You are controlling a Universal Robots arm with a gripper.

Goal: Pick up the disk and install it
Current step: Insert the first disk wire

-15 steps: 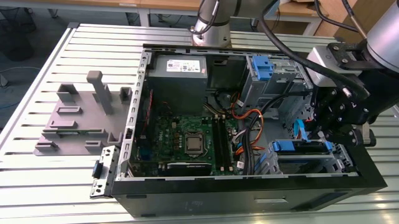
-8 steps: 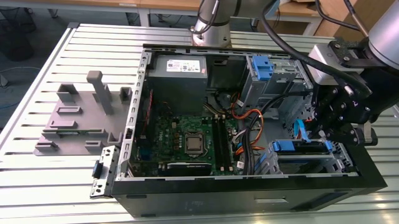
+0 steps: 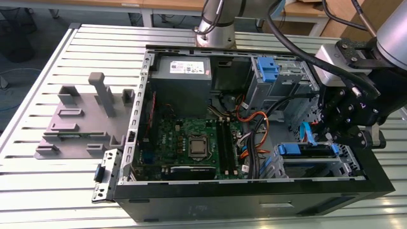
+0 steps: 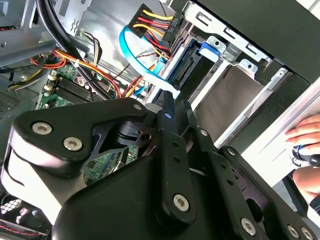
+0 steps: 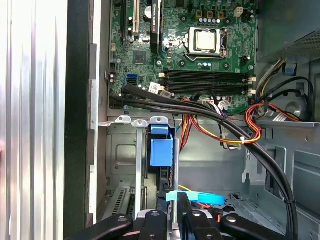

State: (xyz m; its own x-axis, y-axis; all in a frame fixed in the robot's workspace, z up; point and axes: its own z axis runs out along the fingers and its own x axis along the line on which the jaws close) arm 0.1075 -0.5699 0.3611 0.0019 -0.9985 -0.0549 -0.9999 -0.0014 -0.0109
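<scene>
The disk sits in the drive cage at the near corner of the computer case, on the exterior view's right, and the gripper hangs just above it, probably pressing it home, though I cannot tell how its fingers stand.

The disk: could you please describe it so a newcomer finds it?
Start at the open black computer case. In its drive cage at the exterior view's right, beside the gripper, sits the disk. Unlike the grey power supply box, it is framed in blue.
</scene>
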